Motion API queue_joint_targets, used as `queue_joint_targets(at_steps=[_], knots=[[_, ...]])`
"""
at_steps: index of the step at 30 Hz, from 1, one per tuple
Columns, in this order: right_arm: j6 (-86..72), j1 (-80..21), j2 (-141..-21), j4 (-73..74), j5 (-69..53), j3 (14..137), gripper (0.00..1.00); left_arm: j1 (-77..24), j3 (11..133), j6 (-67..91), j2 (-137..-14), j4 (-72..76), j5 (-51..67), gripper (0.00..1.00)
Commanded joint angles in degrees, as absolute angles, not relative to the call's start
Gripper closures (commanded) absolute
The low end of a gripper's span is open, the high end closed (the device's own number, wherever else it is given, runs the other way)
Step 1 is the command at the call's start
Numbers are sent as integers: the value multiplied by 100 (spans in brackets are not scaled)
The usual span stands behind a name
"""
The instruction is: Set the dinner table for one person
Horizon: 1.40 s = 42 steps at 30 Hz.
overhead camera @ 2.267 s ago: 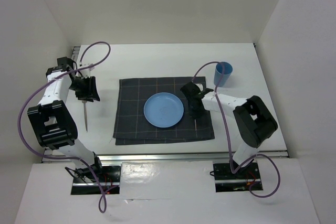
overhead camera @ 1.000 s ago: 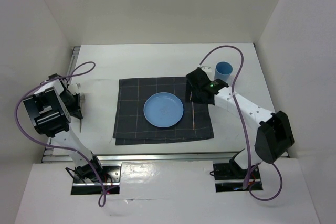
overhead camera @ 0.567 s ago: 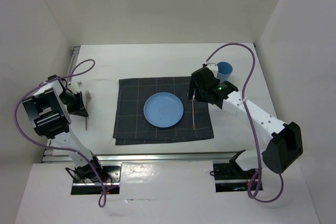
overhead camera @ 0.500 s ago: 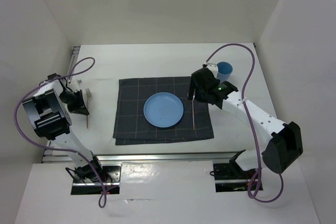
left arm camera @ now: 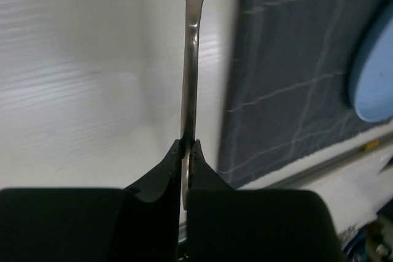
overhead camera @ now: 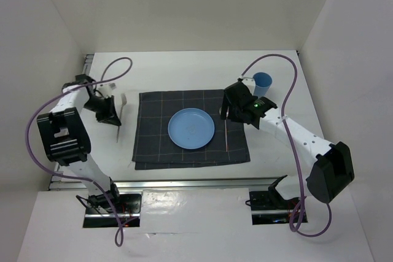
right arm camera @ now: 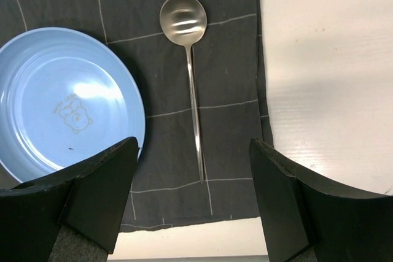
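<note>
Overhead, holding a fork (overhead camera: pixel 123 100) over the white bench (overhead camera: pixel 184 72), just left of the mat (overhead camera: pixel 153 145); might swivel and land crooked, pinched so thinly. From the left wrist, clamped at the handle by left fingers (left arm camera: pixel 163 179). From the right, hovering over spoon (right arm camera: pixel 191 90) and plate (right arm camera: pixel 67 102) with right fingers (right arm camera: pixel 101 188) wide apart, empty.

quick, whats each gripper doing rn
left gripper: shut on the metal utensil, gripping its handle
right gripper: open, holding nothing
</note>
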<state>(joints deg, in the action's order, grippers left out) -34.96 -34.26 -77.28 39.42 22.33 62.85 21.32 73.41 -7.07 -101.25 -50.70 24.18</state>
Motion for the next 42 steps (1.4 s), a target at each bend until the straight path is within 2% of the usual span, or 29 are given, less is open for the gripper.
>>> queue_joint_targets(at_steps=[1, 7, 16, 30, 34, 42], knots=[[-3673, -3454, -7585, 3806, 2435, 6240, 19, 1460, 7506, -677, -9861, -5607, 3022, 100], [-3797, -3454, -7523, 3990, 2487, 6117, 19, 248, 7226, 131, -9527, -5300, 2884, 100], [-3850, -3454, -7339, 4227, 2742, 6064, 18, -1159, 6653, 1616, -9430, -4500, 1188, 100], [-3744, -3454, -7506, 4403, 3014, 6179, 17, -1213, 6767, 2961, -10273, -4245, 308, 100], [-3683, -3401, -7620, 4403, 3015, 6179, 17, -1274, 7066, 2962, -10740, -4376, 107, 100], [-3630, -3401, -7726, 4272, 3067, 6126, 17, -1327, 6812, 2848, -10608, -4219, 105, 100]])
